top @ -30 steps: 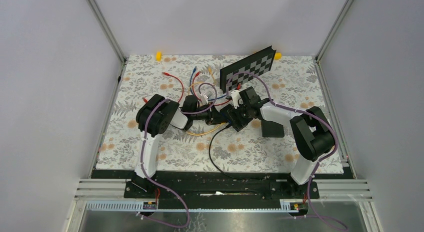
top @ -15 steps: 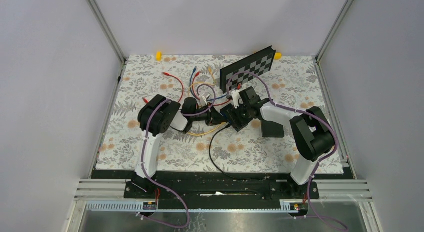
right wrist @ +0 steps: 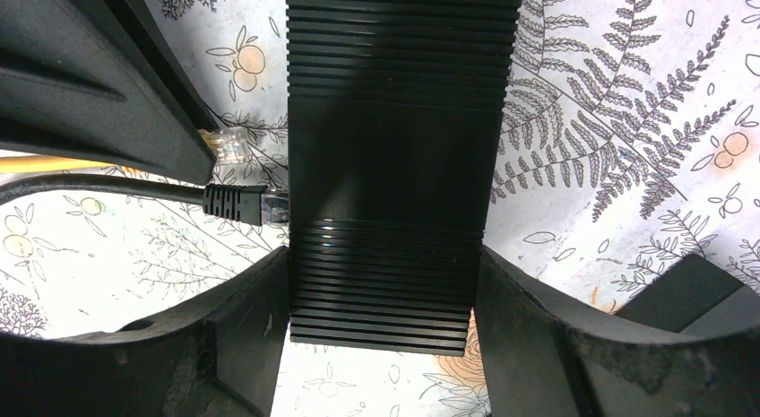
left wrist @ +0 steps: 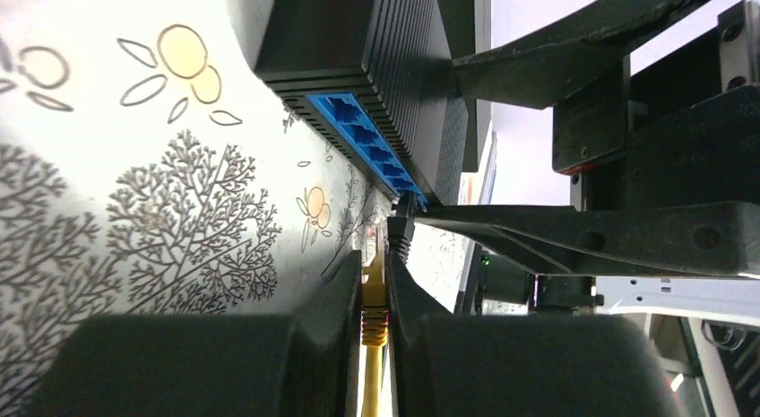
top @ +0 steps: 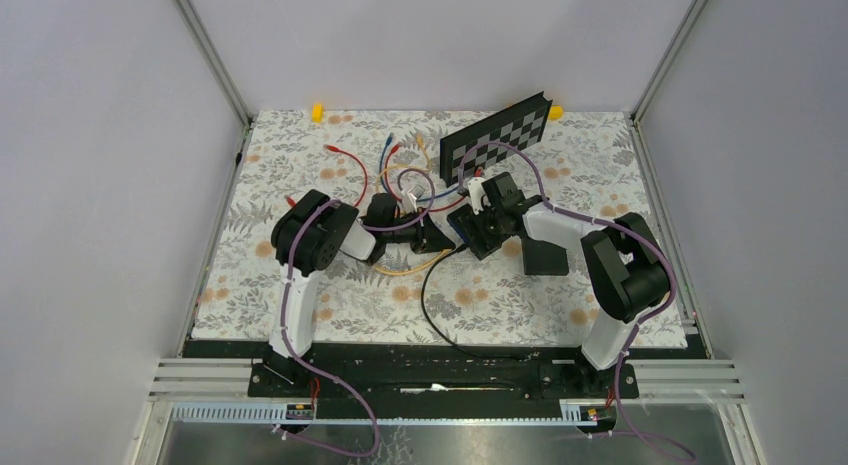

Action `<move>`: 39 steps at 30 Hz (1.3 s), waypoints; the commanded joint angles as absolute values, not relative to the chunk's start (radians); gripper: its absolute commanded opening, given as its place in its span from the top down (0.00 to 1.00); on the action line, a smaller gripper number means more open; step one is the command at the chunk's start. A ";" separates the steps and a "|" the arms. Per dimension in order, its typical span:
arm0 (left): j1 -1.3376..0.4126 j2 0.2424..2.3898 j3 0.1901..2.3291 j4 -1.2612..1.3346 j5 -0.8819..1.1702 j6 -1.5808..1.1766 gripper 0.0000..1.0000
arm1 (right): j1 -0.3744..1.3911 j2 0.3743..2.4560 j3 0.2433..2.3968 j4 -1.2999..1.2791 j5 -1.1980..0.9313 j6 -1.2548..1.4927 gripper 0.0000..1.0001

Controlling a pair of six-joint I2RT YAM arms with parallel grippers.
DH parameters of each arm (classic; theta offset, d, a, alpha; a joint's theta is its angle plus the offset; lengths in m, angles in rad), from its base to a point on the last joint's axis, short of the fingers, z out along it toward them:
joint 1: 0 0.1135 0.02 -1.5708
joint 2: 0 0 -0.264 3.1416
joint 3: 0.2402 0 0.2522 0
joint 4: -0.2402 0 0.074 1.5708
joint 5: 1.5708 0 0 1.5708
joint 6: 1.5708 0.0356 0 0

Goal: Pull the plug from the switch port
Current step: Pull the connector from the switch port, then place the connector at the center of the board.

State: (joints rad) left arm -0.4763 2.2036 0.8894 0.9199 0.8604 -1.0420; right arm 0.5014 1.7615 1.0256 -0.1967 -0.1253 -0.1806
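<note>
Top, left hand [top: 436, 239]: low over the desk [top: 250, 275], its fingers pinched together on the end of a yellow cable [top: 410, 268].
Top, right hand [top: 487, 223]: facing the left hand, nearly tip to tip with it, clamped across the black switch [top: 468, 231].
Top, black cable [top: 425, 305]: runs from the gap between the two hands back toward the arm bases.
Top, checkerboard [top: 497, 137]: tilted, beyond the right hand.
Left wrist, yellow plug [left wrist: 374, 296]: squeezed between the left hand's fingers, apart from the switch.
Left wrist, blue ports [left wrist: 363, 139]: a row ahead of the fingertips, on the switch's side face.
Left wrist, black plug [left wrist: 401, 227]: seated at the end of that row, nearest the fingertips.
Right wrist, switch: gripped flank to flank between the right hand's fingers.
Right wrist, yellow plug: clear tip free, just beside the switch and above the black plug.
</note>
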 commanded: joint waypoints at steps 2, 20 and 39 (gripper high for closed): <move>-0.477 2.159 0.928 0.744 0.869 -0.880 1.00 | 0.494 1.786 1.042 -0.232 -0.161 -0.216 1.00; -0.460 1.862 1.072 0.263 0.915 -0.447 1.00 | 0.494 1.773 1.046 -0.237 -0.151 -0.241 1.00; -0.258 1.472 1.155 -0.120 0.798 -0.068 1.00 | 0.494 1.748 1.042 -0.237 -0.153 -0.244 1.00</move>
State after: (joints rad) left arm -0.3321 1.5452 1.1103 -0.1326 0.8593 -0.1127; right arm 0.4973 1.7634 1.0286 -0.2008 -0.1486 -0.2211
